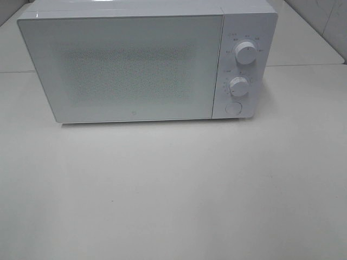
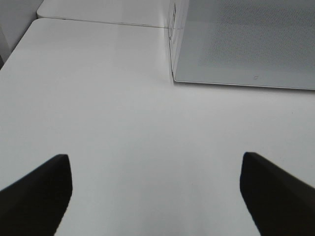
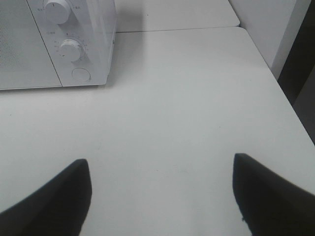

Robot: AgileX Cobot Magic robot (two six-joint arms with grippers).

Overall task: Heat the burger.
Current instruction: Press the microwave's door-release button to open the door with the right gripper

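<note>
While both jaws stand spread, empty | microwave shut, burger unseen | advised: right arm presses round button squarely.

Soft, even light is falling from overhead, washing the white table and the microwave pale. A thin shadow is lying under the microwave's front edge, and faint glare is streaking its top. The high view is looking slightly hazy. The left gripper and right gripper are showing as black, featureless shapes, possibly out of focus.
</note>
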